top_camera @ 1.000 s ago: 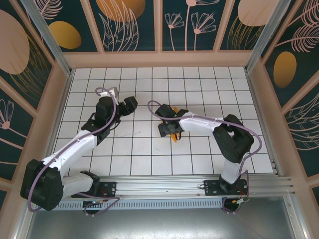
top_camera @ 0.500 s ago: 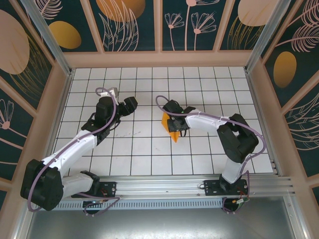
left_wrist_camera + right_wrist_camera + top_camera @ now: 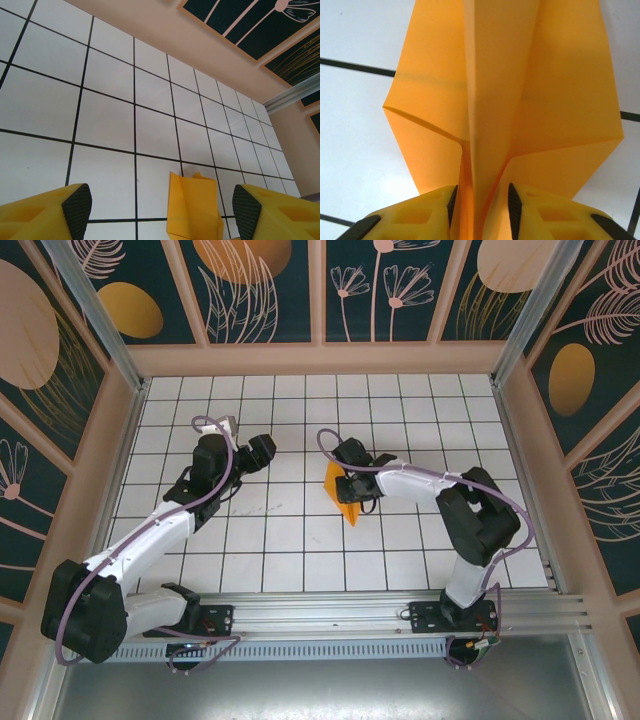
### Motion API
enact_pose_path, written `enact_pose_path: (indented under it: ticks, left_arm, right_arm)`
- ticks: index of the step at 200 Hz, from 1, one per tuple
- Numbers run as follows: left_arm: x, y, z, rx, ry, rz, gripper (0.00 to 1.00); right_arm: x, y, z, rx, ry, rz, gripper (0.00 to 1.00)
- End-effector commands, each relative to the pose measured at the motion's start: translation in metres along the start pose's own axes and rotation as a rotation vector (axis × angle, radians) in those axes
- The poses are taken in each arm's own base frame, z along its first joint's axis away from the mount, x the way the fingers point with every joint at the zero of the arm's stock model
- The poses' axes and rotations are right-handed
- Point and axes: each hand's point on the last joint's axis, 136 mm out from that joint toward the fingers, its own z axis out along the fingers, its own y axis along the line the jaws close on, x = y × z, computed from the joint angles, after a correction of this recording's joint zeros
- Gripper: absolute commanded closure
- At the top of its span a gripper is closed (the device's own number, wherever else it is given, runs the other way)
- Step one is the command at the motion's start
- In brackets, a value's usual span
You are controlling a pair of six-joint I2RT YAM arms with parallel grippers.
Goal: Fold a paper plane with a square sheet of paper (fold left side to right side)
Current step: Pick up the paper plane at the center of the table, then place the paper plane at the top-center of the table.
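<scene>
Two pincers: the right pincer [image 3: 480, 212] is closing around the raised middle ridge of the paper plane [image 3: 520, 90]; the left pincer [image 3: 162, 220] is released, pads wide apart, hovering clear of the paper.
Step in hand: likely setting the centre fold. Pinch low on the ridge and press evenly along the crease so the layers stay aligned.
Risk: the thin sheet may buckle or skid on the smooth tiles.
Paper: orange-yellow, matte, thin, with crisp creases; flaps splay to either side of the ridge, and the pointed end faces the arm bases.
Place: mid-bench [image 3: 300, 540], on white tiles with black grid lines.
Far: peach wall [image 3: 165, 35] with dark flower panels [image 3: 250, 20].
</scene>
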Motion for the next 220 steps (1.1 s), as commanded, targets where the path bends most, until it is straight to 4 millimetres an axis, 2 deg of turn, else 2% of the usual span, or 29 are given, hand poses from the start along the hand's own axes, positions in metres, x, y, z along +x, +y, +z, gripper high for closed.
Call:
enact_pose_path:
  ticks: [1, 41, 69, 100, 122, 153, 166, 194, 196, 199, 220]
  left_arm:
    - [-0.003, 0.001, -0.001, -0.009, -0.01, 0.015, 0.23]
    - [-0.005, 0.0, -0.002, -0.01, -0.011, 0.019, 0.23]
    - [-0.005, 0.0, -0.002, -0.011, -0.01, 0.021, 0.23]
    - [-0.006, 0.0, -0.003, -0.012, -0.011, 0.024, 0.23]
    - [-0.009, -0.003, -0.006, -0.005, -0.022, 0.034, 0.22]
    - [-0.012, -0.006, -0.008, -0.001, -0.024, 0.057, 0.21]
    - [-0.011, -0.006, -0.009, 0.002, -0.021, 0.06, 0.21]
    - [-0.009, -0.007, -0.009, 0.01, -0.01, 0.063, 0.19]
    - [-0.008, -0.007, -0.009, 0.011, -0.009, 0.063, 0.19]
    - [-0.008, -0.007, -0.009, 0.011, -0.008, 0.063, 0.19]
    - [-0.005, -0.007, -0.009, 0.02, 0.001, 0.068, 0.16]
  right_arm:
    - [0.003, -0.002, 0.01, -0.016, 0.021, 0.012, 0.71]
    - [0.006, -0.006, 0.017, 0.004, 0.043, 0.009, 0.74]
    - [0.008, -0.01, 0.019, 0.014, 0.056, 0.013, 0.81]
    - [-0.005, -0.003, 0.01, -0.021, 0.024, 0.023, 0.9]
    - [-0.03, -0.001, -0.002, -0.067, -0.013, 0.064, 0.92]
    - [-0.076, -0.011, -0.007, -0.041, -0.051, 0.112, 0.93]
    - [-0.094, -0.013, -0.003, -0.039, -0.054, 0.128, 0.94]
    - [-0.13, -0.001, 0.008, -0.048, -0.076, 0.124, 0.94]
    - [-0.135, -0.01, 0.009, -0.039, -0.08, 0.142, 0.94]
    - [-0.14, -0.013, 0.011, -0.036, -0.081, 0.146, 0.94]
    - [-0.157, -0.017, 0.024, 0.005, -0.076, 0.134, 0.94]
